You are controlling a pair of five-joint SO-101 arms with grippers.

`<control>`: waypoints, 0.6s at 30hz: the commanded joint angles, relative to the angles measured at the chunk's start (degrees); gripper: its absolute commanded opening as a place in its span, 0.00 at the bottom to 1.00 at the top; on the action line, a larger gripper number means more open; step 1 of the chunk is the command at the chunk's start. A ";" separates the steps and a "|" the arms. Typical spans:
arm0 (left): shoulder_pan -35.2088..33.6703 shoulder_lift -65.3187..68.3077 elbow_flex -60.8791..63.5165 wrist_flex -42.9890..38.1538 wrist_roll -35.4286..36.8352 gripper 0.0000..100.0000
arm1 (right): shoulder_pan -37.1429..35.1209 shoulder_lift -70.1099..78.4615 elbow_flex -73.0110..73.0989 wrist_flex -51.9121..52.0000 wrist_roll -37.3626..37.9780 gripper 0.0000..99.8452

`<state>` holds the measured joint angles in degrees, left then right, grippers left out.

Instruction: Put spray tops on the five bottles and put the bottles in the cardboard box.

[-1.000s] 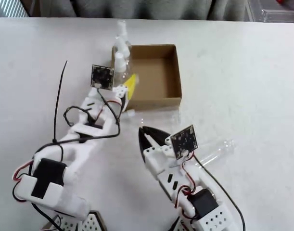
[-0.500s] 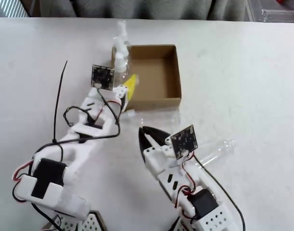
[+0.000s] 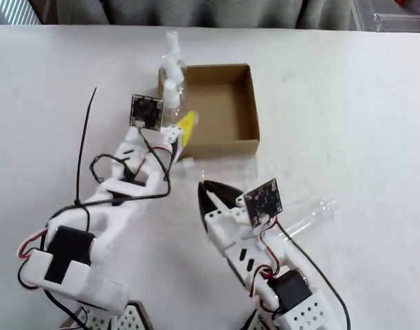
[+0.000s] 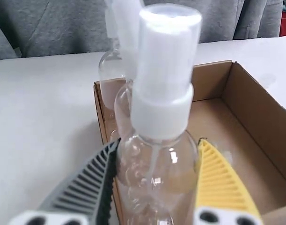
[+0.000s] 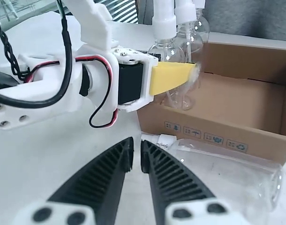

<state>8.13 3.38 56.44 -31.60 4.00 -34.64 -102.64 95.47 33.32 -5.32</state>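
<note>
My left gripper (image 3: 174, 118) is shut on an upright clear bottle (image 3: 172, 100) with a white spray top (image 4: 164, 70). It holds the bottle at the left wall of the open cardboard box (image 3: 254, 103). In the left wrist view the grey finger (image 4: 82, 192) and the yellow finger (image 4: 220, 183) press the bottle's (image 4: 154, 159) sides. Two more topped bottles (image 3: 172, 55) stand just beyond, by the box's far left corner. A clear bottle (image 5: 227, 164) lies on the table in front of the box. My right gripper (image 5: 135, 152) is beside that bottle's neck, shut on nothing.
Another clear bottle (image 3: 313, 214) lies on the table to the right of the right arm. A black cable (image 3: 82, 144) rises left of the left arm. The white table stretches wide to the right of the box.
The left gripper has shifted slightly with its bottle at the box's left wall. The right arm has not moved.
</note>
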 commanded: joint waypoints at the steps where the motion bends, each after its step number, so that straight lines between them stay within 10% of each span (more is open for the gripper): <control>1: -1.19 -0.75 -0.09 -0.79 -0.26 0.20 | 0.31 -0.40 1.41 0.13 0.70 0.02; 18: -1.27 -0.84 -0.09 -0.79 0.00 0.34 | 0.31 -0.40 1.41 0.84 0.70 0.02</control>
<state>7.69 3.38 56.44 -31.60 4.00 -34.73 -102.64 95.47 33.93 -5.32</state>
